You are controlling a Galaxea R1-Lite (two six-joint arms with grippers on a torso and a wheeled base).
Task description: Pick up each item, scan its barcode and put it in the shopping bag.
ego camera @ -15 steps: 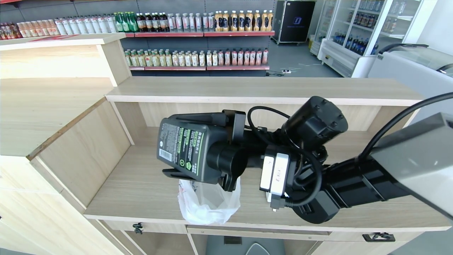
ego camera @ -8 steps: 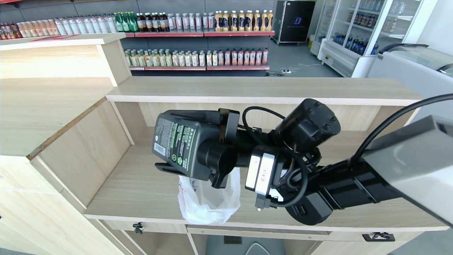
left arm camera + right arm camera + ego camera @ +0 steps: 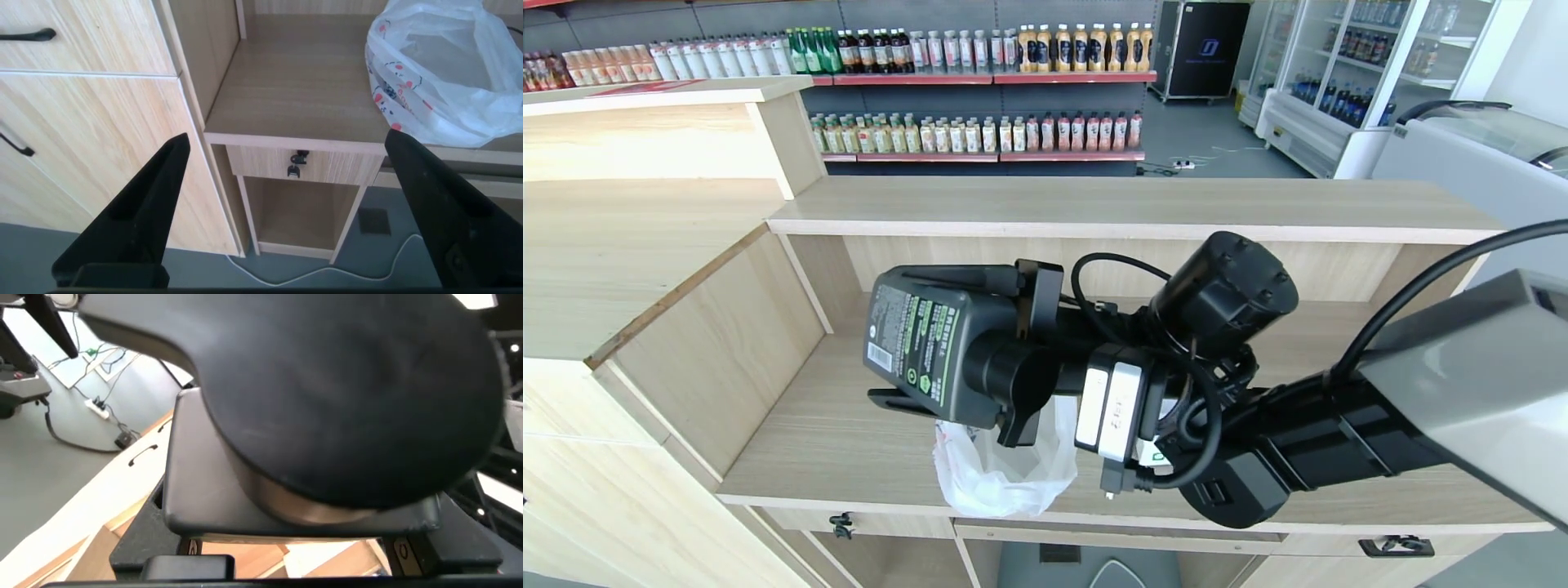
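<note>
A dark grey package [image 3: 915,343] with green label panels and a white barcode hangs above the counter, with my right gripper [image 3: 897,336] shut on it, one finger over it and one under. Its barcode end faces left. Directly below it an open white plastic shopping bag [image 3: 1005,465] stands near the counter's front edge. In the right wrist view the package [image 3: 327,400] sits close against the camera. My left gripper [image 3: 278,220] is held open and empty in front of the counter, higher than its top, to the left of the shopping bag [image 3: 441,73].
The wooden counter [image 3: 849,441] is a recess with a side wall on the left [image 3: 719,351] and a raised ledge behind [image 3: 1127,208]. A small latch [image 3: 294,162] hangs on the drawer front below. Bottle shelves [image 3: 980,135] and fridges [image 3: 1339,82] stand far behind.
My right arm has carried the package to the left and slightly down, keeping it above the bag. The bag has stayed put.
</note>
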